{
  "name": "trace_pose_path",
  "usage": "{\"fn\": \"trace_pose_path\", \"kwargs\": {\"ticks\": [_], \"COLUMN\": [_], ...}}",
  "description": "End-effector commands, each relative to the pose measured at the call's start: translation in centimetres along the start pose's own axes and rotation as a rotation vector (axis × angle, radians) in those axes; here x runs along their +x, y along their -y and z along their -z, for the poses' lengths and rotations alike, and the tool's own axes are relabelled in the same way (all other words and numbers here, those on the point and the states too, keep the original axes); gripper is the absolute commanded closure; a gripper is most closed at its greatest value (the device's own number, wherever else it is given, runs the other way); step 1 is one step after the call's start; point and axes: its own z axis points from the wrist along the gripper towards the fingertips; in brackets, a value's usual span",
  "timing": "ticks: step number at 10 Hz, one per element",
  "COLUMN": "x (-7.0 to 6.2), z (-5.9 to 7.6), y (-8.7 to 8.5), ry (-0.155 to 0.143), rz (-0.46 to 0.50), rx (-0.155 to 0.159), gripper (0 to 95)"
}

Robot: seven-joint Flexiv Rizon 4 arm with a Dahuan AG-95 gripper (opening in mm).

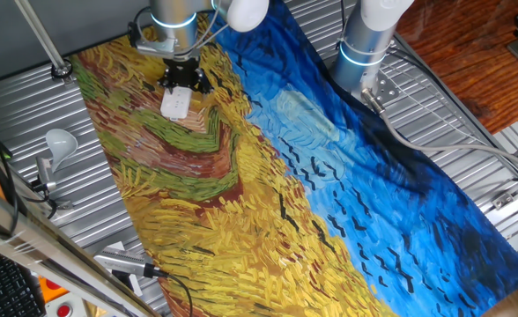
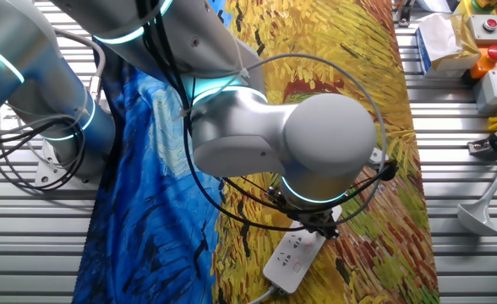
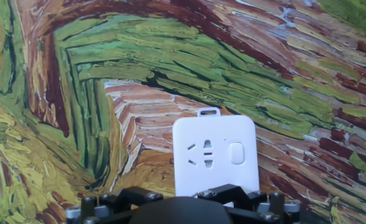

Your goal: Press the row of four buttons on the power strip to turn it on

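Observation:
The white power strip (image 1: pixel 177 103) lies on the yellow-green part of the painted cloth, at the far left in one fixed view. My gripper (image 1: pixel 183 82) hangs directly over its far end. In the other fixed view the power strip (image 2: pixel 292 253) sticks out from under the gripper (image 2: pixel 323 225), its cord leaving at the bottom. The hand view shows the strip's end (image 3: pixel 214 134) with a socket and one pale rounded button (image 3: pixel 236 153). The rest of the row of buttons is hidden under my black hand (image 3: pixel 189 208), and so are the fingertips.
A white ladle sits left of the cloth (image 1: pixel 329 194). A second arm's base (image 1: pixel 365 44) stands at the back. Boxes with red buttons (image 2: pixel 485 25) and metal tools (image 1: pixel 122 262) lie off the cloth on the ribbed table.

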Motion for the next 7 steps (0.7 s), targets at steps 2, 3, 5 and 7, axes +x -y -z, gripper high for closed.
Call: {"fn": "trace_pose_path", "kwargs": {"ticks": [2, 3, 5, 7], "x": [-0.12, -0.18, -0.41, -0.34], "z": [-0.96, -0.98, -0.70, -0.61], "y": [0.18, 0.38, 1.05, 0.97], "ry": [-0.002, -0.001, 0.001, 0.001], "rz": [0.005, 0.007, 0.011, 0.007], "rx": [0.007, 0.009, 0.005, 0.007], "gripper": [0.0, 0.0, 0.0, 0.0]}}
